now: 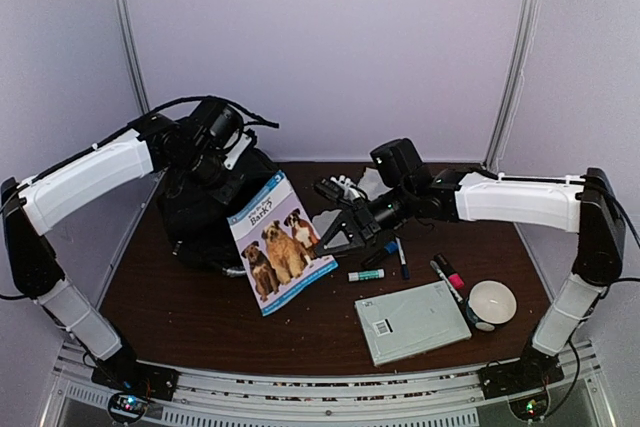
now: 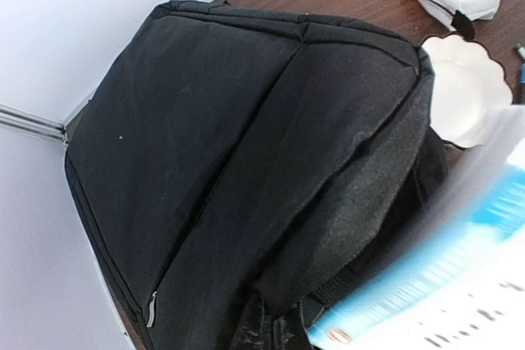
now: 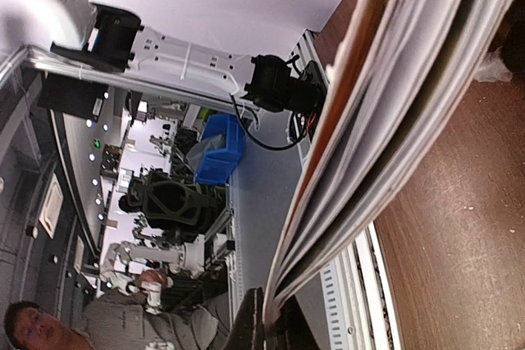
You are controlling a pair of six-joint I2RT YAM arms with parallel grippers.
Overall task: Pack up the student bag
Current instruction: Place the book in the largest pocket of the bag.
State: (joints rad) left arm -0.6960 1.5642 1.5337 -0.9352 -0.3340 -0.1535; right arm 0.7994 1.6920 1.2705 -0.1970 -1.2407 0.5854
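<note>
**A:** Where is the student bag (image 1: 197,213)?

**B:** There is one. It is black and sits at the far left of the table (image 1: 200,319), under the left gripper (image 1: 213,165). The left wrist view is filled with its fabric and one zip.

**A:** What is that gripper doing?

**B:** Its fingers are closed. I cannot tell whether they pinch anything on the bag.

**A:** And the right gripper (image 1: 338,235)?

**B:** It is clamped on the edge of one dog book (image 1: 278,243), which has three dogs on its cover. The book is held up, tilted, in front of the bag's right side. The right wrist view shows the page edges squeezed between the fingers.

**A:** What else is there to count?

**B:**
- One glue stick (image 1: 366,274)
- One blue pen (image 1: 402,258)
- One pink-capped marker (image 1: 449,273), with one white pen (image 1: 453,293) just beside it
- One grey notebook (image 1: 412,321) with a barcode label
- One white round tub (image 1: 492,302) at the right
- One scalloped white dish (image 2: 463,92) next to the bag
</note>
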